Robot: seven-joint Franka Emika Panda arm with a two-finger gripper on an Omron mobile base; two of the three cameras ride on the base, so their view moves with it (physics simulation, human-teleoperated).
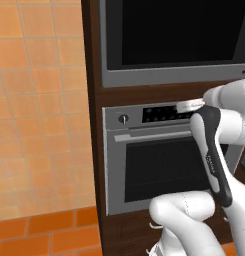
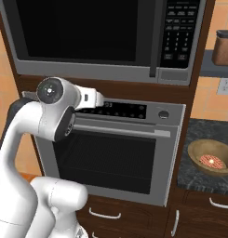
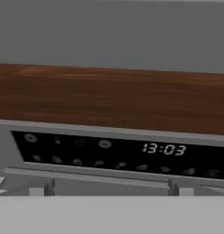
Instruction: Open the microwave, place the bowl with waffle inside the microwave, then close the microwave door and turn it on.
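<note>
The microwave [image 2: 87,32] is built into the wood cabinet above the oven, and its black glass microwave door [image 1: 174,32] is shut flat. Its keypad [image 2: 179,28] is at the right end. The tan-brown bowl [image 2: 211,158], with a reddish waffle inside, rests on the dark counter at the right. My gripper [image 2: 100,99] is held close to the oven's display strip, just below the microwave's grey bottom edge [image 3: 109,32]. In the left base view the gripper [image 1: 188,106] shows as a white tip, and its fingers cannot be made out.
The grey oven [image 2: 110,158] with a knob [image 2: 164,114], a clock display [image 3: 163,149] and a bar handle [image 1: 154,135] sits under the microwave. A wood band [image 3: 109,98] separates the two. A brown canister [image 2: 223,46] stands on a shelf at right. Orange tiled wall [image 1: 39,110] lies to the left.
</note>
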